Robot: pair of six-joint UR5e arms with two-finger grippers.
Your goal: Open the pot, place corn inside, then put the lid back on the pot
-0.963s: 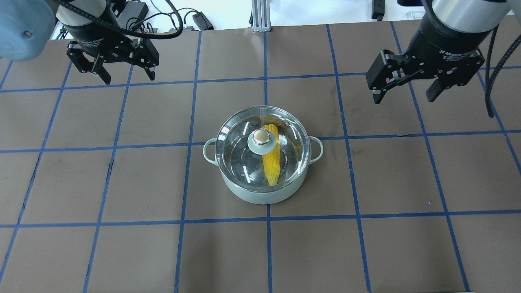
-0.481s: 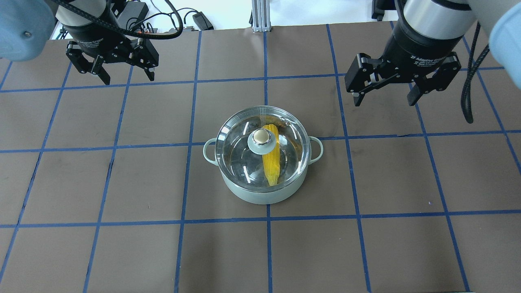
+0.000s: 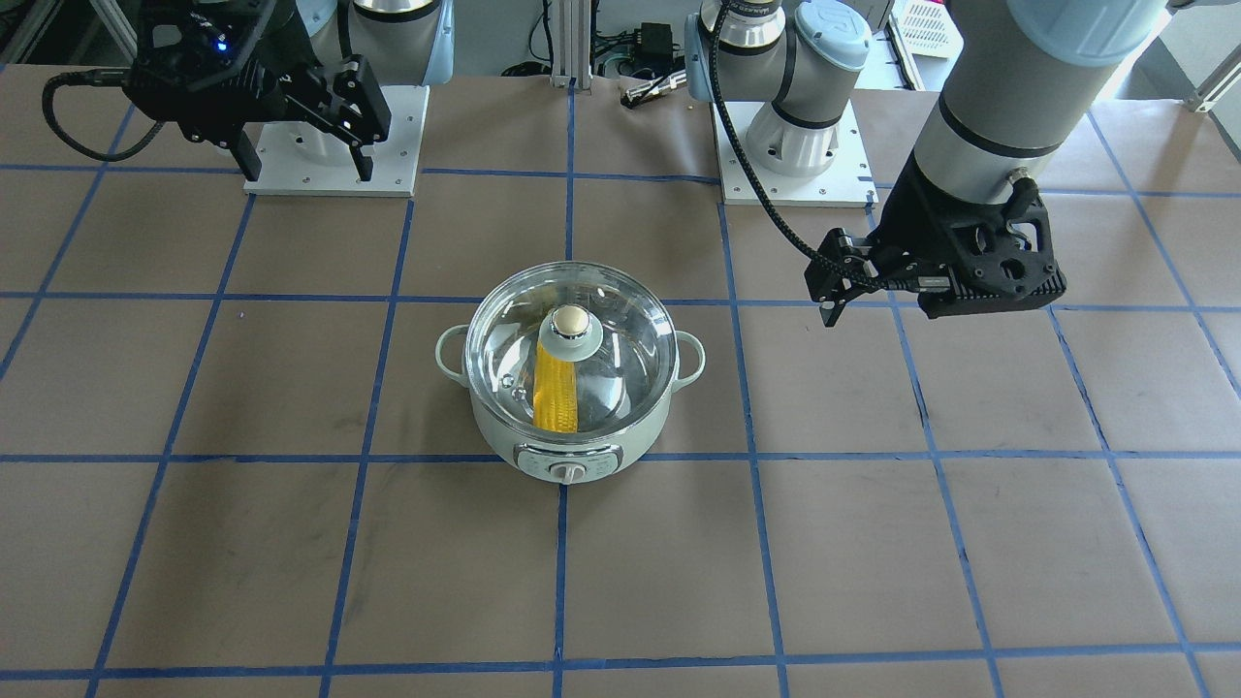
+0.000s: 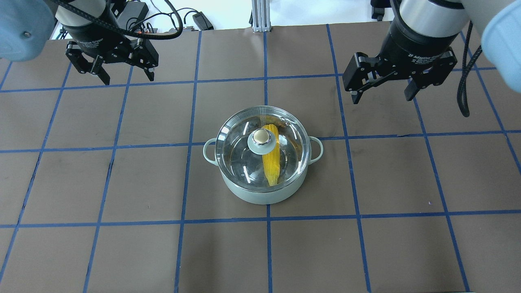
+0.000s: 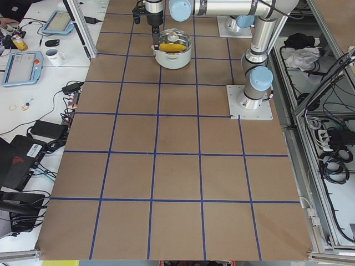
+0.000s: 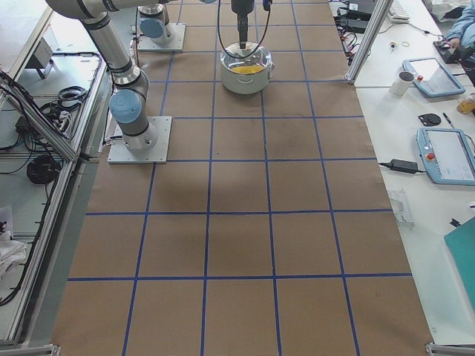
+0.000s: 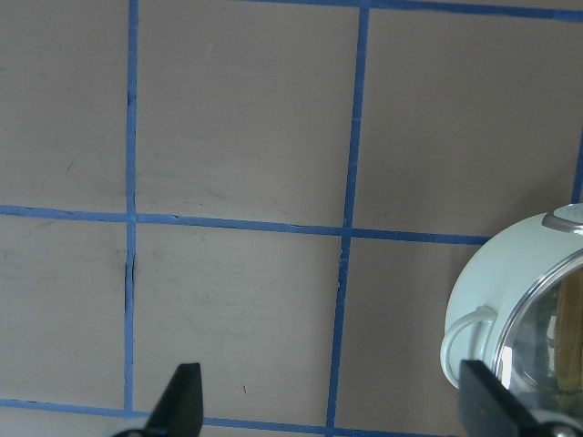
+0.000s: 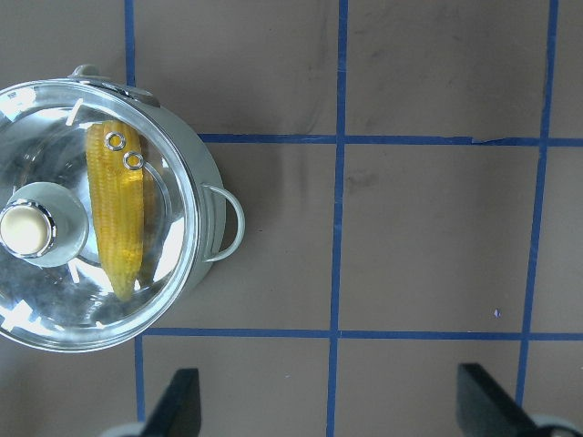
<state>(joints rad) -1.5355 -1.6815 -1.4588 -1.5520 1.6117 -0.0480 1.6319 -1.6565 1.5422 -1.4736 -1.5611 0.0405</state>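
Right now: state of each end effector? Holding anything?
Left end effector: open, holding nothing.
Right end effector: open, holding nothing.

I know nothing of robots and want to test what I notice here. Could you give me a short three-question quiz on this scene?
1. True or false: the lid sits on the pot.
2. Where is the corn? A: beside the pot; B: inside the pot; C: held in a pincer.
3. Fill in: the left pincer and the right pincer both stand ____ and hold nothing.
Key: 1 true; 2 B; 3 open.
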